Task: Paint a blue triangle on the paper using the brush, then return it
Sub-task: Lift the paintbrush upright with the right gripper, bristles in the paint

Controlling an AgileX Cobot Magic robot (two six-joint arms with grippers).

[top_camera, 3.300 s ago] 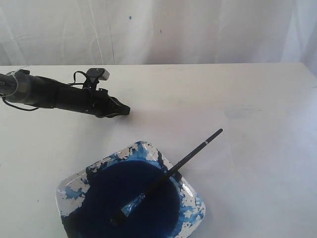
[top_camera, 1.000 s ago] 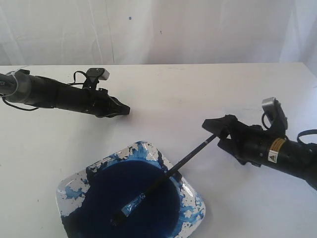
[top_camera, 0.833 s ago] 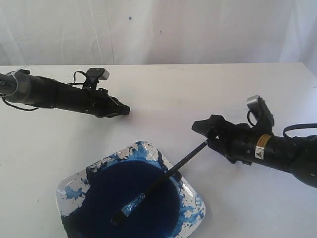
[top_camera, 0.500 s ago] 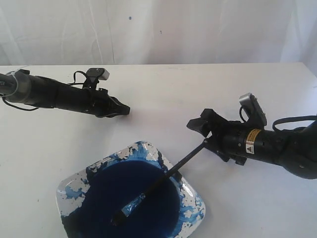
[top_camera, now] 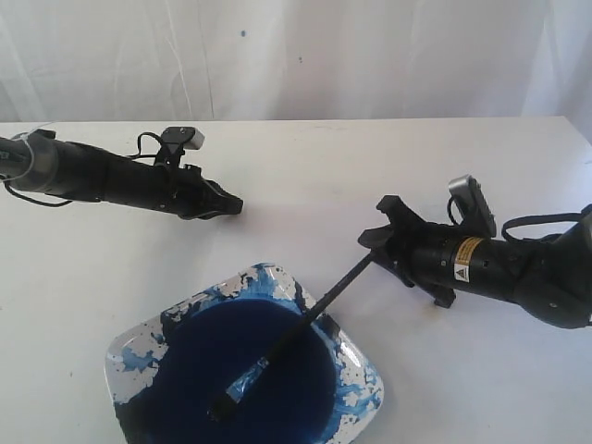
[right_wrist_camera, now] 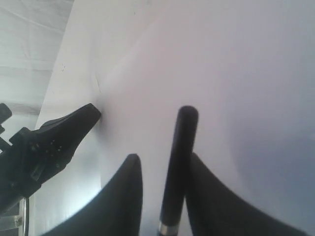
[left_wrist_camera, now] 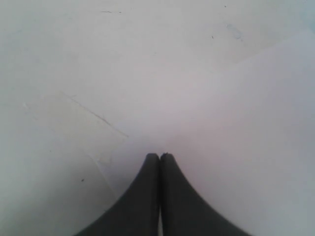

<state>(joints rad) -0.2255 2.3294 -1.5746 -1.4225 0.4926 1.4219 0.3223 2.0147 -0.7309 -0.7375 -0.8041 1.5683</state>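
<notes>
The brush (top_camera: 305,319) lies slanted, its blue-stained bristles in the dark paint of the dish (top_camera: 118,356) and its black handle reaching out over the rim. My right gripper (top_camera: 377,236) straddles the handle's far end. In the right wrist view the handle (right_wrist_camera: 181,140) touches one finger, with a gap to the other, so that gripper (right_wrist_camera: 164,157) is still open. My left gripper (top_camera: 236,205) rests shut and empty on the table behind the dish (left_wrist_camera: 160,156). The paper (right_wrist_camera: 221,73) lies under the right gripper. The blue triangle is not in view.
A white curtain (top_camera: 296,55) hangs behind the table. The left arm (top_camera: 102,178) stretches across the back left and shows in the right wrist view (right_wrist_camera: 54,140). A faint bluish smudge (top_camera: 453,211) marks the table at the right.
My right arm came in from the right and slid its open jaws over the brush handle's end. The jaws are now closing, and the handle end has shifted slightly. The left arm stayed still.
</notes>
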